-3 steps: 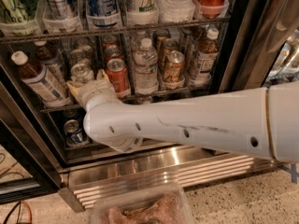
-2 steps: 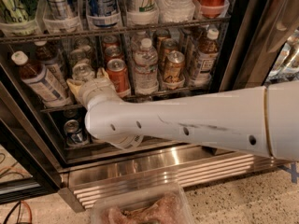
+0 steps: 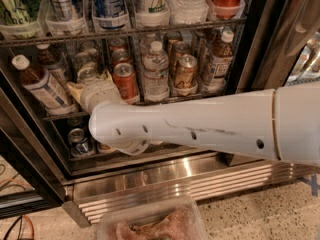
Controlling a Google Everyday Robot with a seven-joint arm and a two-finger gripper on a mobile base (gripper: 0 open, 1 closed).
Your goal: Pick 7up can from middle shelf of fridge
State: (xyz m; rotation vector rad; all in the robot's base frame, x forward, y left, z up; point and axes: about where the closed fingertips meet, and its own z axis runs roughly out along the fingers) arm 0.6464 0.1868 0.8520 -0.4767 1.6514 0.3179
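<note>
In the black-framed glass-door fridge, the two-finger gripper sits at the left part of the dark wire middle shelf, just in front of the silvery can. To their right stand a red-orange can, a clear water bottle and a gold-brown can; short silver-topped cans sit on the rack below.
</note>
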